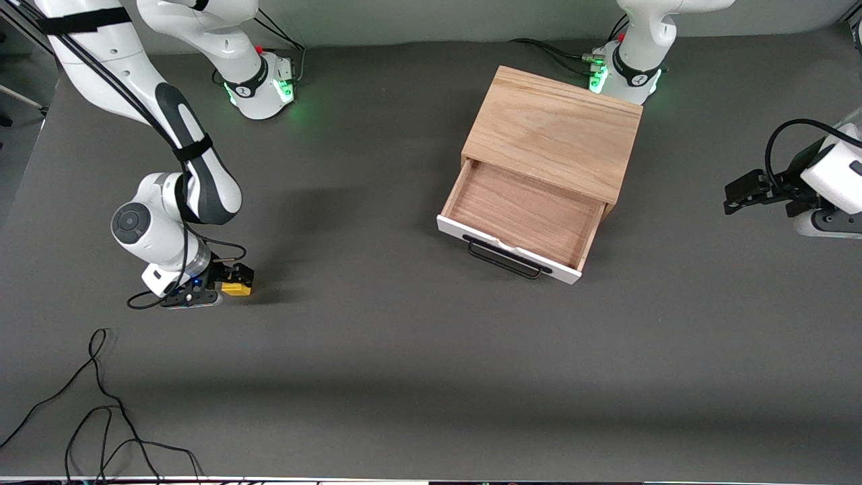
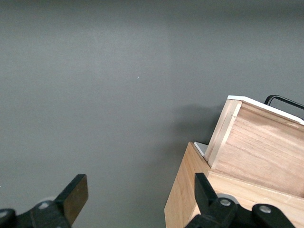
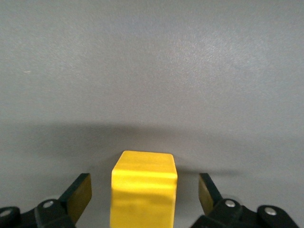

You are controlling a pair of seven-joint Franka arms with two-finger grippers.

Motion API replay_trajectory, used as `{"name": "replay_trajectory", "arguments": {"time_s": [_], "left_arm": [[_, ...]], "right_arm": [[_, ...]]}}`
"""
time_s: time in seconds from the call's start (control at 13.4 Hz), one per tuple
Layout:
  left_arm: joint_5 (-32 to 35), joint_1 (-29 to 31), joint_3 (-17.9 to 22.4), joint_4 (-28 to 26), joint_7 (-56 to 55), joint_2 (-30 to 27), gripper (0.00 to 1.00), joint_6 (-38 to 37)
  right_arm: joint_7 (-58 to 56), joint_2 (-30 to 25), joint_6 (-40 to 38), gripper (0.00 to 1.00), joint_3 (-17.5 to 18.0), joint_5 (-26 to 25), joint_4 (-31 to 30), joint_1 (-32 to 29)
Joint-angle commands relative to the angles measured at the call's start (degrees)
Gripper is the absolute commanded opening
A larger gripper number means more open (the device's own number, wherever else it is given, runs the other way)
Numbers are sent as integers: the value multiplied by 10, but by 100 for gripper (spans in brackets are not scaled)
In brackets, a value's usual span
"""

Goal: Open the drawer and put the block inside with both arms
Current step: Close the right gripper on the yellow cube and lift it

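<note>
We see gaps on both sides of the yellow block (image 3: pixel 144 187) between the spread fingers (image 3: pixel 78 195) of the right gripper (image 3: pixel 144 194); bare table (image 3: pixel 152 71) lies ahead of the fingertips.

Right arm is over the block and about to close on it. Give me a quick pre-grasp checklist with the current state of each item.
1. Drawer pulled out of the box: ok.
2. Drawer tray free of clutter: ok, only bare wood shows.
3. Block centred between the right gripper's fingers: ok, gaps on both sides.
4. Right gripper open and not yet touching the block: ok.
5. Right gripper low enough for a firm grip: cannot tell, fingertip height against the table is not visible.
6. Left gripper open, waiting off toward the left arm's end of the table, away from the drawer front: ok.
</note>
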Motion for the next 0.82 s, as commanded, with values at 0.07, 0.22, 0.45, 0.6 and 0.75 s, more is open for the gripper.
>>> {"name": "replay_trajectory", "arguments": {"time_s": [0.07,0.22,0.45,0.6,0.75], "left_arm": [[0,6,-6,-16,-3,-18,100,1],[2,6,-6,-16,0,-18,100,-1],[10,6,-5,-16,0,-19,100,-4],[10,4,-5,-16,0,-19,100,-6],[10,5,-5,-15,0,-19,100,-8]], "right_arm": [[-8,2,6,39,1,0,0,1],[-3,1,-2,19,2,1,4,1],[-1,-5,-76,10,6,16,49,1],[13,-6,-171,9,18,36,124,1],[51,-6,-275,9,27,37,214,1]]}}
